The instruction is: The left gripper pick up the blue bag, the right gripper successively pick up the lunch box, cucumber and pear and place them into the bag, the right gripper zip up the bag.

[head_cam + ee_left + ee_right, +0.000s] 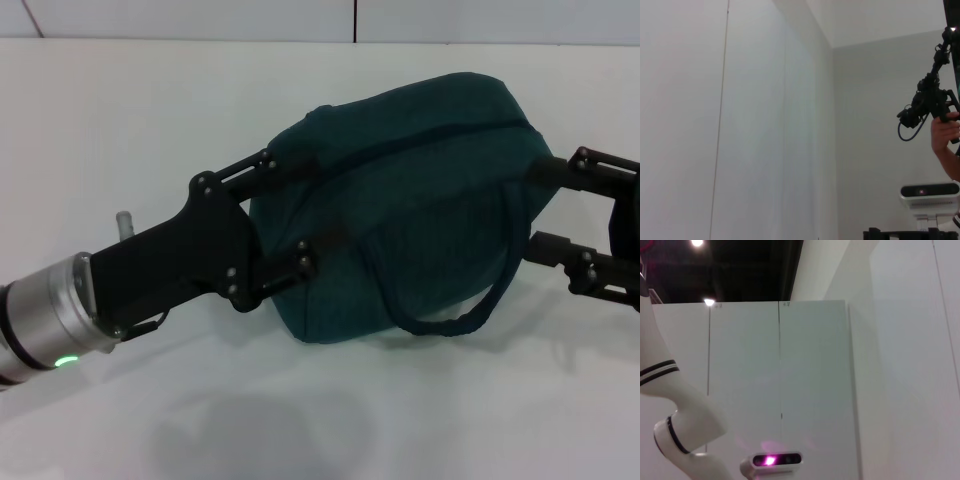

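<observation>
A white tabletop [120, 120] is lying beneath the work, its far edge meeting a pale panelled wall [200, 18]. A person's hand [944, 131] is gripping a black handheld rig [929, 100] above a white camera unit [930, 192]. Another camera unit [771, 461] is glowing pink before white partition panels [815, 380].

Centre of the head view: the blue bag [400, 220], dark teal fabric, boxy yet bulging, tilted with its top toward the upper right of the frame. Closed along the long dark zipper line running diagonally across the upper face, as far as can be judged. One loop handle drooping in an arc at lower right, below the body. Overlapped at its left end by the open fingers of the left gripper [300, 210], black claw on a silver wrist with a green light, entering from lower left. Touched at its right end by the right gripper [560, 215], black linkage claw at the right edge.
</observation>
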Tool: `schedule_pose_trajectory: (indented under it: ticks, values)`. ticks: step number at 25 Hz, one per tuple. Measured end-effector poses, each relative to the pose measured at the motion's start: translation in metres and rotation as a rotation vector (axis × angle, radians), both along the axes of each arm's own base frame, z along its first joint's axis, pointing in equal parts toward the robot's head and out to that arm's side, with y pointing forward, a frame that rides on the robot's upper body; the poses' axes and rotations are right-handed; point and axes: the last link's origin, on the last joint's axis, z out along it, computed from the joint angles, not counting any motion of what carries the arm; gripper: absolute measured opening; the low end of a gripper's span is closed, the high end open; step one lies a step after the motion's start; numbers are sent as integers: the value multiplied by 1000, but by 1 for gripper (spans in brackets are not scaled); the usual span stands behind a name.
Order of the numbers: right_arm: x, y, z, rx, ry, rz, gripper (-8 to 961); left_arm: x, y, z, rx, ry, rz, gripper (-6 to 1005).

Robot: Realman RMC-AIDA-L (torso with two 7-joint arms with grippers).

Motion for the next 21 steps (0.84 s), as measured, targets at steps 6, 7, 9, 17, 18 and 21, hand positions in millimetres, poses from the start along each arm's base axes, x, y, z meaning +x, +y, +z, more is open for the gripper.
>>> schedule_pose_trajectory:
  ticks: [6,7,9,17,18,21]
  values:
    - [-1,3,-3,25,4,-11,632,1,1,0,1,1,-3,638]
    - [-1,3,-4,29,0,-15,632,1,1,0,1,1,-3,638]
    - [-1,5,-4,32,-4,-19,632,1,1,0,1,0,-3,638]
    - [-4,11,-9,49,-9,-37,632,-2,-1,1,6,4,7,638]
    - [-4,11,-9,51,-9,-38,632,-2,-1,1,6,5,7,638]
    - [-4,11,-9,51,-7,-38,632,-3,-1,1,4,8,8,638]
